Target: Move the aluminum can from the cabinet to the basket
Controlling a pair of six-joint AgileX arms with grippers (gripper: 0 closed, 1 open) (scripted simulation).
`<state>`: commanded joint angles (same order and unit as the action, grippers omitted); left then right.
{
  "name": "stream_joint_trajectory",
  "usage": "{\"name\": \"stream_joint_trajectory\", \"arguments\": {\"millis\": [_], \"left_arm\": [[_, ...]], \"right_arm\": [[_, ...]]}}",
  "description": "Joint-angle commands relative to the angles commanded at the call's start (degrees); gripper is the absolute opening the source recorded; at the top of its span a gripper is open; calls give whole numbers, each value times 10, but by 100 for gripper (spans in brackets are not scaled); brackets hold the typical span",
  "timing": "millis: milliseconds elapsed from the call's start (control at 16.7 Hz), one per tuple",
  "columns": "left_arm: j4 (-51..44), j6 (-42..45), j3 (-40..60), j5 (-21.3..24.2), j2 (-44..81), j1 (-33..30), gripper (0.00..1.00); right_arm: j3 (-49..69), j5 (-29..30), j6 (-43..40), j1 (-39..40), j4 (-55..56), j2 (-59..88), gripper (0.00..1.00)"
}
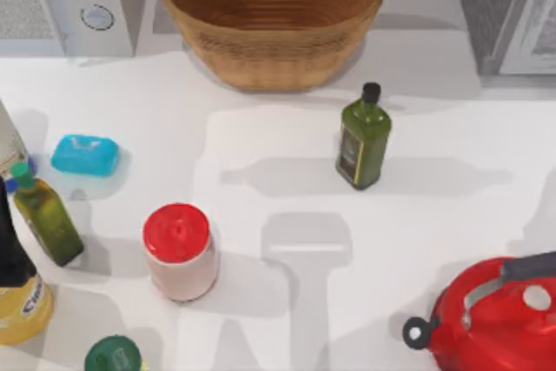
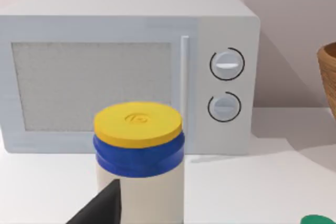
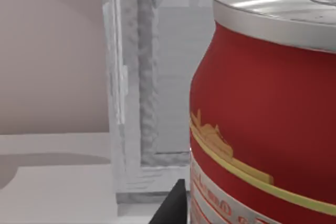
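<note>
Right claw's dark fingertip just beside aluminum can; cabinet behind

Counted on the table: one basket, one microwave, one cabinet, one kettle, one soap. Two green oil bottles are seen, plus one red-lidded jar and one yellow-lidded jar. One can is counted.

the aluminum can and cabinet are cut off by picture edges.
</note>
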<state>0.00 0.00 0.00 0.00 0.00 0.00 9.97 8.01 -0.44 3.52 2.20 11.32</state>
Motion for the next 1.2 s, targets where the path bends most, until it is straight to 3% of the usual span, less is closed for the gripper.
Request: {"name": "stream_joint_trajectory", "arguments": {"millis": [300,720,1200], "left_arm": [[0,0,0,0,0,0,100],[0,0,0,0,0,0,100],[0,0,0,0,0,0,100]], "right_arm": [[191,114,-2,76,47,231,0],[539,260,5,207,133,670,0],[870,327,13,332,224,1101,0]]}}
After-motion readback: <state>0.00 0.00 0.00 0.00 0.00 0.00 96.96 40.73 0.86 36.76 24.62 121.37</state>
